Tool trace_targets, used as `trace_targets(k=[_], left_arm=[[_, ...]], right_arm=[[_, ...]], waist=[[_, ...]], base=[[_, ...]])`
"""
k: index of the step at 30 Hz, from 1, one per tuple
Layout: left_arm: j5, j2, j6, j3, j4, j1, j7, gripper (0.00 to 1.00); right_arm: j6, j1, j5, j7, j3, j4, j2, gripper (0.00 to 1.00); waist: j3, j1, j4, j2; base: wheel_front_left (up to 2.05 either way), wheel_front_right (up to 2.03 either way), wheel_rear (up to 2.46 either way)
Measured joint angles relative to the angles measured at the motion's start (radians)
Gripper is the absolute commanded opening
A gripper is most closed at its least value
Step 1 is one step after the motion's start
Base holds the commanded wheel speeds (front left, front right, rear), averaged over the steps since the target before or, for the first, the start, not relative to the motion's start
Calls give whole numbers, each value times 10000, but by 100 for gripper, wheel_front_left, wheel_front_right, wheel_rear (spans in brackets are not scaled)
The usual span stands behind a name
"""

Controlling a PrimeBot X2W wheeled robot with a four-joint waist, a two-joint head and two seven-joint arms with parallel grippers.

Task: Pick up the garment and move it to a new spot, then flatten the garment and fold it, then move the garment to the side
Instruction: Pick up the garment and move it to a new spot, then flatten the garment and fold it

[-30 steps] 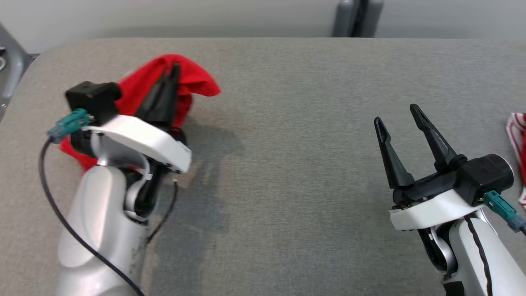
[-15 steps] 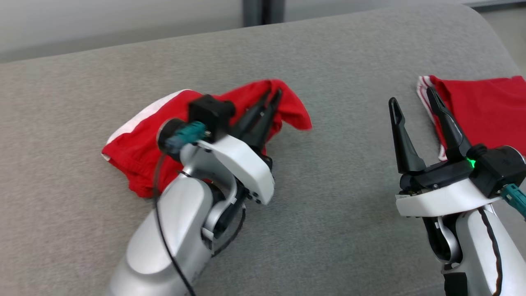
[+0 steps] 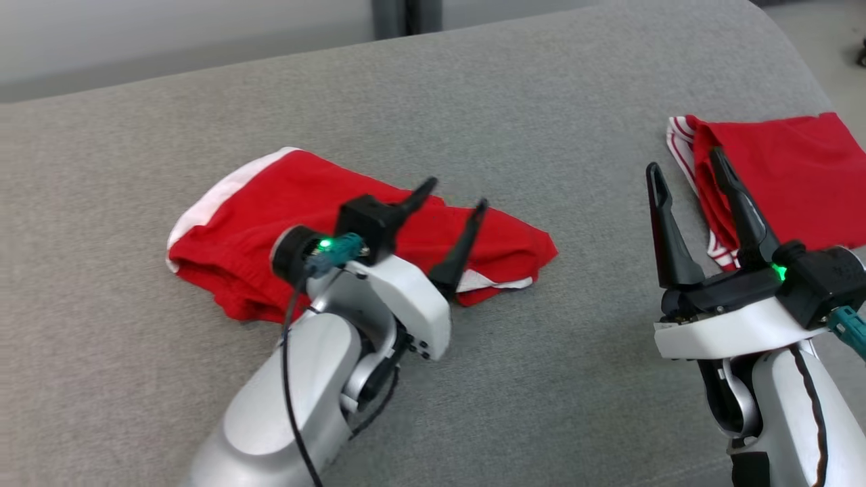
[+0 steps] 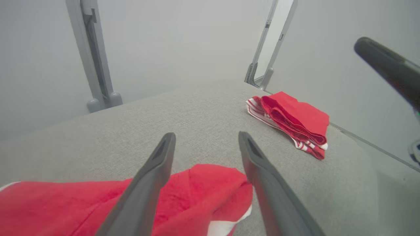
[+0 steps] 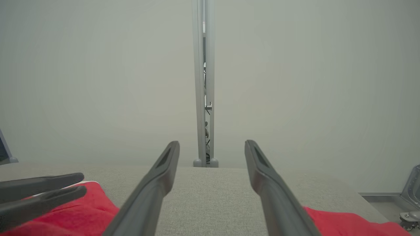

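Red garment lies crumpled on the grey table, left of centre, with left gripper over its right end, fingers wide and empty; right gripper also wide, holding nothing, just beside the folded pile. Relocation looks done by my read; flatten, fold and move aside are all left to do. Near hem is bunched and the right corner flips up white, plenty of bare table between garment and pile, far edge well clear.
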Motion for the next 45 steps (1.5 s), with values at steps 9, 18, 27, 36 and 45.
trace_targets(k=[9, 18, 27, 36, 45], left_arm=[[-217, 895, 621, 1220, -140, 799, -1473, 100], [-780, 1279, 855, 1870, -35, 2494, -2359, 100], [-1185, 1175, 1043, 2071, 681, 2847, -2155, 100], [-1722, 1055, 991, 2105, 1407, 2375, -1014, 100], [-2370, 736, 514, 2263, 1595, 1896, -840, 100]], right_arm=[[0, 414, -44, 0, 301, 153, -295, 100], [0, 852, -15, 0, 500, 305, -426, 100], [0, 900, 35, 0, 738, 316, -391, 100], [0, 735, 46, 0, 713, 238, -353, 100], [0, 592, 44, 0, 679, 190, -337, 100]], waist=[[-610, 0, 1033, 0], [-1153, 0, 1884, 0], [-1103, 0, 1703, 0], [-601, 0, 1246, -1], [-129, 0, 889, 0]], base=[[0, 0, 0], [0, 0, 0], [0, 0, 0], [0, 0, 0], [0, 0, 0]])
